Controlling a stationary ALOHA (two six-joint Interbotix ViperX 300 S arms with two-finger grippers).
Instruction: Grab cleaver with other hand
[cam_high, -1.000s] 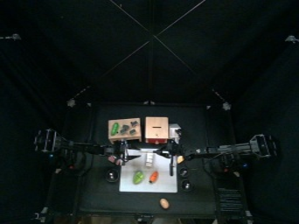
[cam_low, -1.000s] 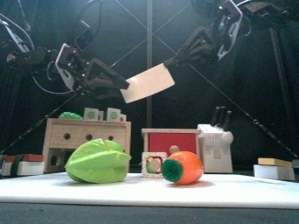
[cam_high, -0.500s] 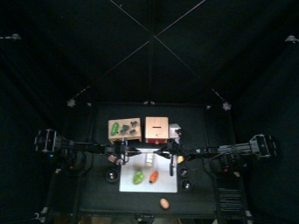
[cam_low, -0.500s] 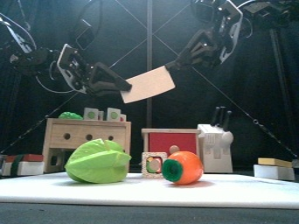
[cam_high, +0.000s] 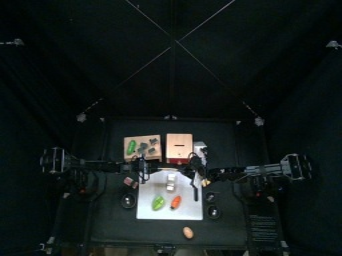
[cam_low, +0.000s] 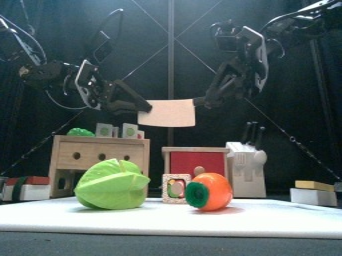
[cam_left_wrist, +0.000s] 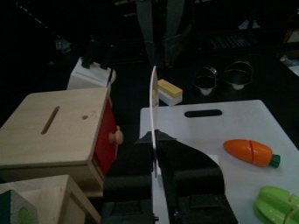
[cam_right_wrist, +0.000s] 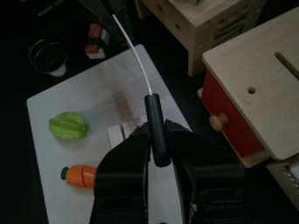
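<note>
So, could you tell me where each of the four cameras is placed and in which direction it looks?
Top: high overhead, aslant down on the table; both arms enter from the sides.
Front: table height, level; both grippers hold the cleaver aloft.
Left wrist: on the left arm, along the left gripper pinching the blade.
Right wrist: on the right arm, along the right gripper clamping the handle.
Shared: all show the cleaver.

Matt pale cleaver (cam_low: 167, 112) blade, bare wooden box (cam_left_wrist: 55, 134), smooth white cutting board (cam_left_wrist: 216, 131), matt black tools
</note>
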